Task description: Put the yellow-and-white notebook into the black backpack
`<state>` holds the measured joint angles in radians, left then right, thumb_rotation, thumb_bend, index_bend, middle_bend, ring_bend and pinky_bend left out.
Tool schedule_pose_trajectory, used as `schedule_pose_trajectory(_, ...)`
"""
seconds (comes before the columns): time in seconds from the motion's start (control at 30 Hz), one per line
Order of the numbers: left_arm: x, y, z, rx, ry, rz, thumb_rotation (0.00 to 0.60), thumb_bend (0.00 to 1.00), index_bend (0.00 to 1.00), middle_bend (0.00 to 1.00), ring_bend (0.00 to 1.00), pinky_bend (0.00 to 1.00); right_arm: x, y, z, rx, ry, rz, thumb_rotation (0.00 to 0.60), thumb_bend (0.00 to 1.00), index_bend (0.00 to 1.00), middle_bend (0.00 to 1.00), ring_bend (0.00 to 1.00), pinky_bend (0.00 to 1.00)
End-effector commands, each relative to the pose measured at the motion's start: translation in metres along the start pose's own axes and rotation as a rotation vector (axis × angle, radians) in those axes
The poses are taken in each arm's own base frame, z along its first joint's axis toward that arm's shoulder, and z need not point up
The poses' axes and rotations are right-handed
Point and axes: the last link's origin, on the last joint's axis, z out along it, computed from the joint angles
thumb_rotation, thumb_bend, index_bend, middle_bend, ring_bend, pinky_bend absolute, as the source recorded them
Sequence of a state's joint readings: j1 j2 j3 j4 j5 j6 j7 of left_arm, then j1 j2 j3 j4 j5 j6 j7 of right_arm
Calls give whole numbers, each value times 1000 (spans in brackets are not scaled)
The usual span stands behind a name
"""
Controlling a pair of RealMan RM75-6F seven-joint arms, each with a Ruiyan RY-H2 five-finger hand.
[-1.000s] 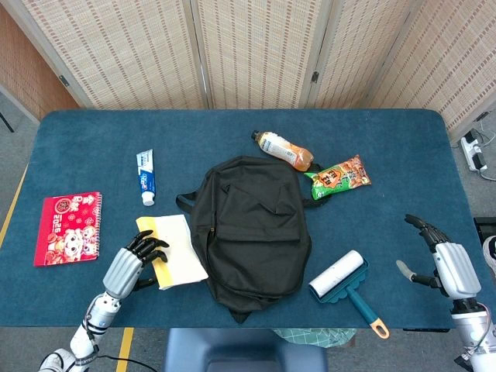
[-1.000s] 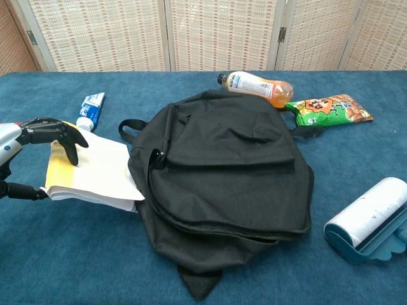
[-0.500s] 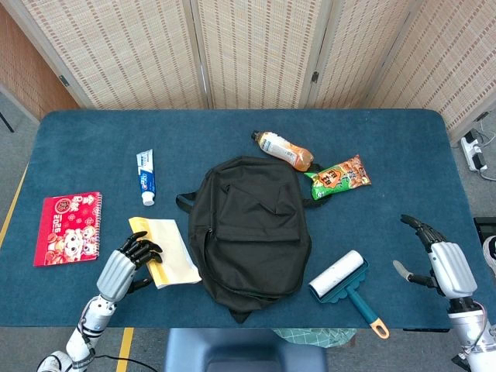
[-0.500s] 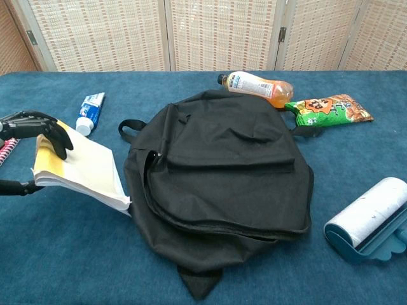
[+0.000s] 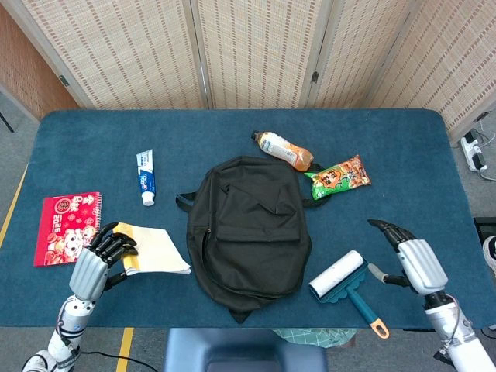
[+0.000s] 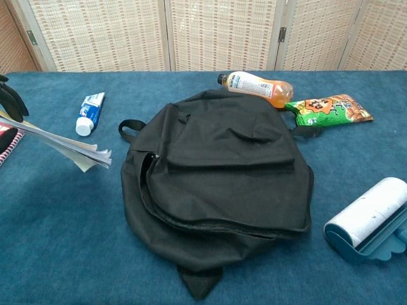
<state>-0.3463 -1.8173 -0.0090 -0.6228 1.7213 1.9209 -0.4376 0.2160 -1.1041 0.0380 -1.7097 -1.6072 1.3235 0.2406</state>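
My left hand [image 5: 99, 256] grips the yellow-and-white notebook [image 5: 153, 249] by its left end. The notebook is lifted off the table, left of the backpack; in the chest view the notebook [image 6: 67, 145] shows edge-on with its free end drooping, and only my left hand's fingertips [image 6: 9, 98] show at the frame's left edge. The black backpack [image 5: 248, 229] lies flat in the middle of the table, its zipper open. My right hand [image 5: 409, 257] hovers open at the front right, fingers spread, holding nothing; the chest view does not show it.
A red spiral notebook [image 5: 68, 227] lies at the far left, a toothpaste tube [image 5: 145, 176] behind the held notebook. An orange drink bottle [image 5: 284, 149] and a snack bag [image 5: 339, 177] lie behind the backpack. A lint roller [image 5: 345, 284] lies right of it, close to my right hand.
My left hand has raised the notebook off the table and drawn it left, away from the backpack. My right hand has moved inward to the left, toward the lint roller.
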Motion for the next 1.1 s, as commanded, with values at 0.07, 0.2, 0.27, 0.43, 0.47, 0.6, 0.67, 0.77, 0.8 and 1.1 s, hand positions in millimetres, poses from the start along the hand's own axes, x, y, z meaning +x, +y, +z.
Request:
schedule_pose_trajectory(0.07, 10, 2, 3, -26, 38, 23, 600, 476, 699, 499, 411, 243, -19, -25, 14, 87, -96, 3, 600, 309, 199, 218, 213, 279)
schedule_pose_trajectory(0.2, 15, 6, 5, -50, 65, 38, 600, 476, 705, 505, 415, 244, -41, -52, 29, 178, -208, -8, 600, 307, 244, 223, 214, 279)
schedule_pose_trajectory(0.27, 18, 7, 7, -60, 78, 37, 600, 476, 706, 506, 417, 244, -51, -64, 38, 214, -255, -12, 600, 308, 255, 224, 214, 279)
schedule_pose_trajectory(0.43, 25, 10, 8, -75, 111, 46, 600, 475, 706, 508, 418, 244, -74, -89, 54, 277, -338, -31, 600, 307, 255, 224, 214, 279)
schedule_pose_trajectory(0.47, 26, 11, 9, -76, 117, 47, 600, 475, 706, 508, 419, 243, -79, -92, 57, 285, -353, -38, 600, 308, 256, 224, 214, 279)
schedule_pose_trajectory(0.6, 31, 11, 9, -79, 130, 52, 600, 474, 706, 508, 419, 242, -96, -104, 67, 309, -405, -77, 600, 308, 256, 224, 215, 279)
schedule_pose_trajectory(0.67, 32, 11, 8, -79, 132, 53, 600, 474, 706, 508, 419, 242, -102, -108, 70, 314, -424, -84, 600, 307, 256, 224, 215, 280)
schedule_pose_trajectory(0.77, 33, 12, 7, -75, 133, 54, 600, 474, 706, 508, 418, 241, -111, -115, 73, 332, -444, -106, 600, 305, 255, 224, 214, 279)
schedule_pose_trajectory(0.8, 33, 12, 7, -74, 131, 54, 600, 474, 706, 508, 418, 241, -113, -117, 74, 336, -446, -113, 600, 304, 255, 224, 214, 279)
schedule_pose_trajectory(1.1, 30, 13, 6, -75, 122, 46, 600, 473, 705, 509, 419, 240, -132, -130, 80, 353, -473, -163, 600, 226, 236, 223, 209, 279)
